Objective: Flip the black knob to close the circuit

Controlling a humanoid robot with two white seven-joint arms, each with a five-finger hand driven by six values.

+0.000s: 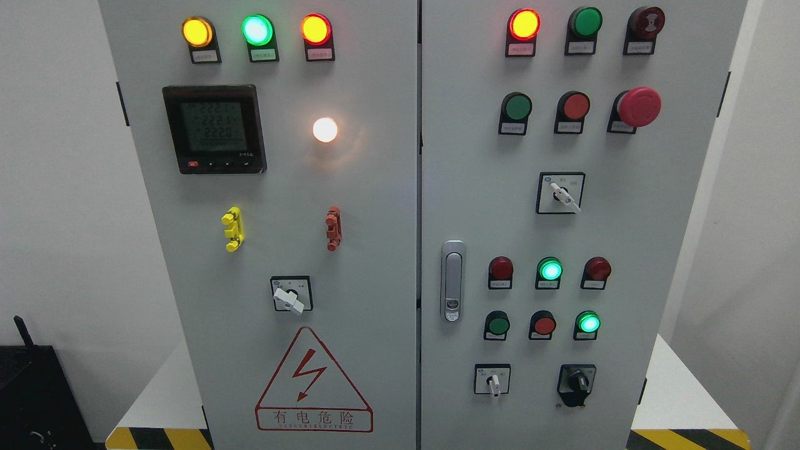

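The black knob [576,382] sits at the lower right of the grey cabinet's right door [656,250], right of a small white switch [494,381] and below a lit green lamp [588,323]. No robot hand is in view.

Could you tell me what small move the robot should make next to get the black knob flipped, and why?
Probably bring one arm up toward the black knob at the lower right of the right cabinet door. Neither hand is in view yet, so nothing touches the knob, and it sits just right of a white-handled switch, so the approach should stay clear of that.
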